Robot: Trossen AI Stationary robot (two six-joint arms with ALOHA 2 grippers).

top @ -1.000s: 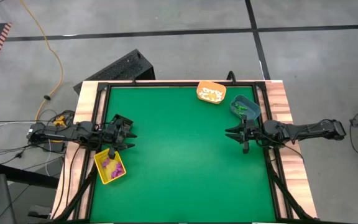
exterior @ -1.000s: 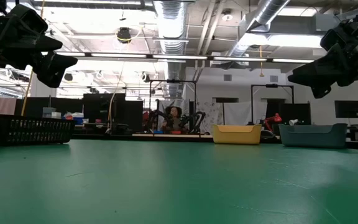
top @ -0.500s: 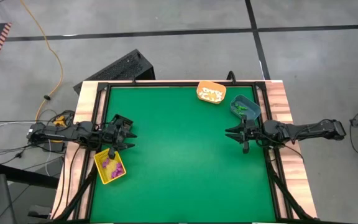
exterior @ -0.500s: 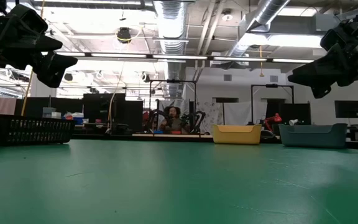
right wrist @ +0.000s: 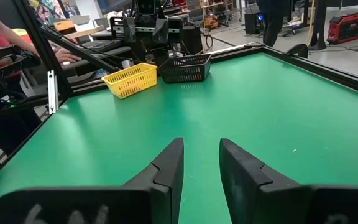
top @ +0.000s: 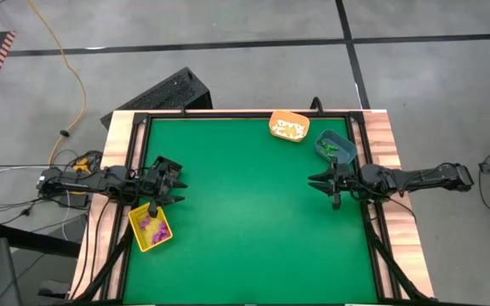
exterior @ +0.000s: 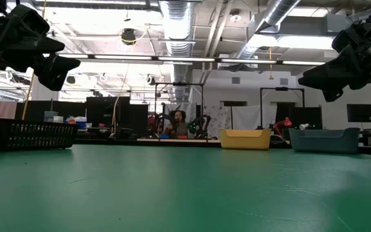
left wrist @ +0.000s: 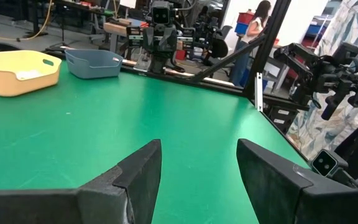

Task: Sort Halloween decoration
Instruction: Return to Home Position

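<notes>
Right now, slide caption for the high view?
Left hand, right hand open over green mat; trinkets lie in yellow mesh bin, orange bin, blue bin.

Nothing here can be read — no word, number or brand shows on the green worktop (top: 253, 212), the yellow bin (top: 134, 220), the light orange bin (top: 273, 127) or the blue bin (top: 344, 138). Any writing in the room beyond the worktop is too small to make out.
</notes>
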